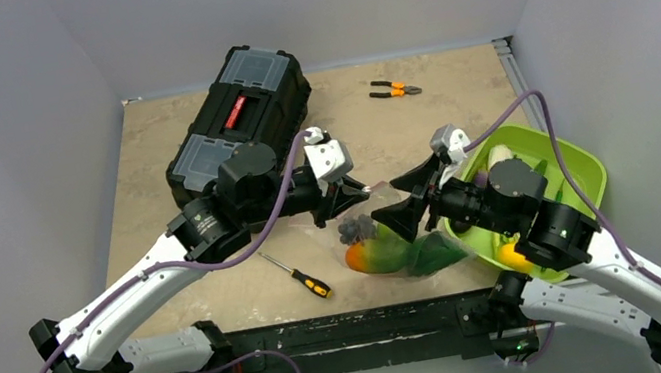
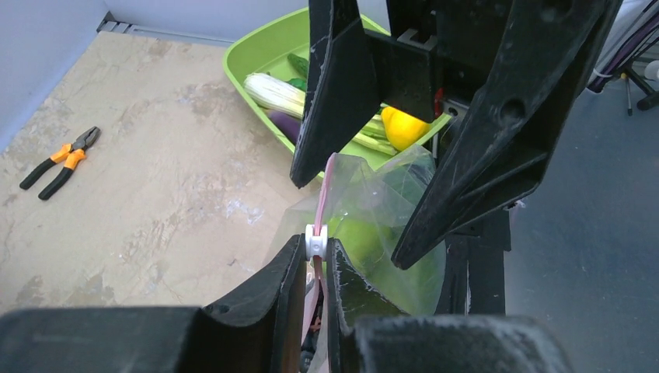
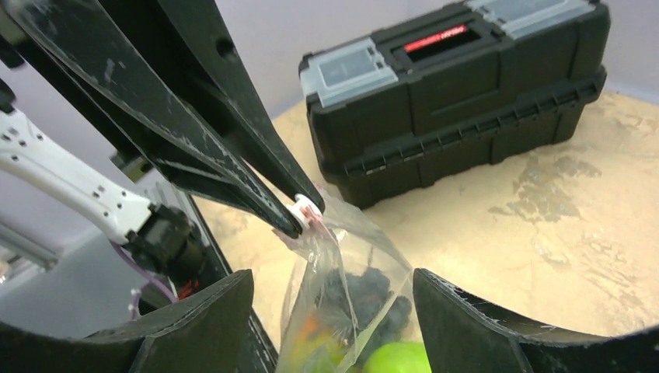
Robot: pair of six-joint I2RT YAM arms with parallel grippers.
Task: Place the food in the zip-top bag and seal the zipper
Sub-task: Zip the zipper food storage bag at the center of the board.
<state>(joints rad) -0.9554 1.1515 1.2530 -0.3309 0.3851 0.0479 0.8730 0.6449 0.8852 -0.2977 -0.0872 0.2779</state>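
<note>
Our left gripper (image 2: 315, 252) pinches the zipper (image 2: 326, 183) at what seems its slider (image 2: 313, 241). Our right gripper (image 3: 330, 284) gapes astride the bag (image 3: 350, 272). We should clamp the strip beside the slider and pull straight.

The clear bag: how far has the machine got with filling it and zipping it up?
Partly done. The zip-top bag already holds orange, green and dark food. In hand: the left tool pinches the pink zipper, while the right tool stands open over the bag. Left: only sealing the bag.
</note>
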